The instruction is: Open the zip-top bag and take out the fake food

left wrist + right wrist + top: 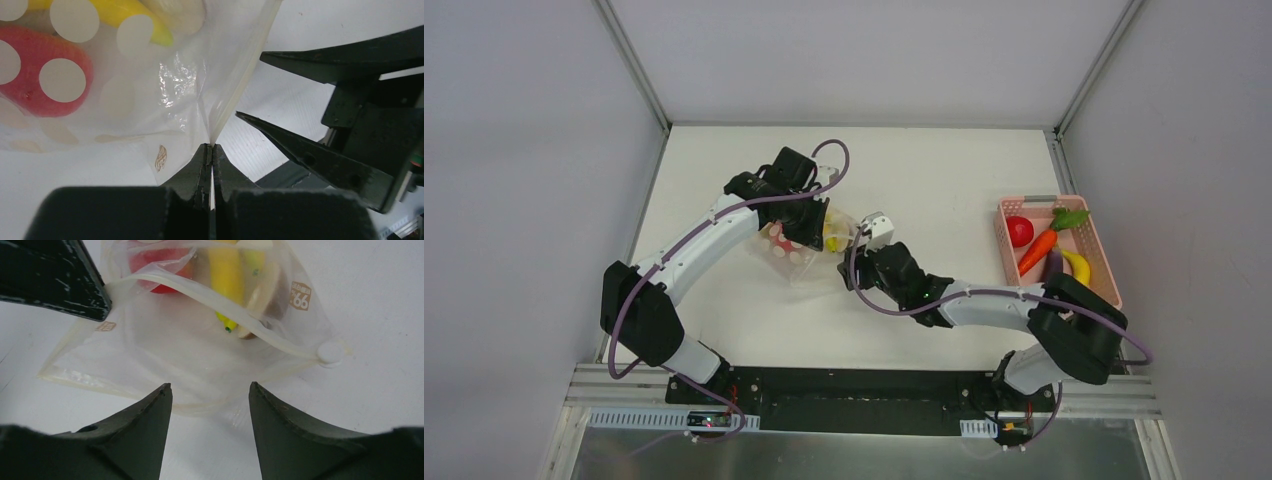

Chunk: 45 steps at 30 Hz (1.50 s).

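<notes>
The bag [175, 355] is lying mid-table with food [227, 275] inside; the left gripper [211, 150] is pinching its rim, the right gripper [210, 390] is hovering wide and empty, needing a straight reach into the mouth

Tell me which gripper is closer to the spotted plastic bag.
Left. The left gripper is shut on the edge of the bag, so it touches it. The right gripper stands open just in front of the bag, holding nothing.
</notes>
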Each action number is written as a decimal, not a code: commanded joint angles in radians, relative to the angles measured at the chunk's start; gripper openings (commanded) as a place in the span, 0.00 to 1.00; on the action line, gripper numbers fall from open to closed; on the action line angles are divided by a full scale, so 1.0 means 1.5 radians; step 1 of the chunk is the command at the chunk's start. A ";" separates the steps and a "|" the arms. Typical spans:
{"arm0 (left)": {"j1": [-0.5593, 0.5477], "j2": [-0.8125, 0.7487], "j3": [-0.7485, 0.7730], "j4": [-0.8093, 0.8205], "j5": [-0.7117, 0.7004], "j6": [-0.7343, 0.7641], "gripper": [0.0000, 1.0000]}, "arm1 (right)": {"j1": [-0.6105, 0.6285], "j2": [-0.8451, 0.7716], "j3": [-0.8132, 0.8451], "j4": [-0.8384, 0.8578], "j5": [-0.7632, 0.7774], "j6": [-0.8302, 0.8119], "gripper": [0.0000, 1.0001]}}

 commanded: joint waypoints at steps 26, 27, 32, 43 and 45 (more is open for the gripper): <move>-0.012 -0.034 0.005 0.040 0.113 -0.039 0.00 | -0.081 0.266 0.081 0.307 0.206 0.142 0.50; -0.012 -0.034 0.004 0.042 0.116 -0.040 0.00 | -0.086 0.269 0.081 0.320 0.173 0.141 0.50; -0.012 -0.027 0.004 0.042 0.117 -0.041 0.00 | -0.088 0.284 0.092 0.342 0.121 0.126 0.52; -0.014 -0.003 0.003 0.047 0.124 -0.053 0.00 | -0.081 0.275 0.102 0.363 0.084 0.070 0.47; -0.015 0.000 0.004 0.047 0.124 -0.053 0.00 | -0.080 0.283 0.106 0.366 0.090 0.065 0.48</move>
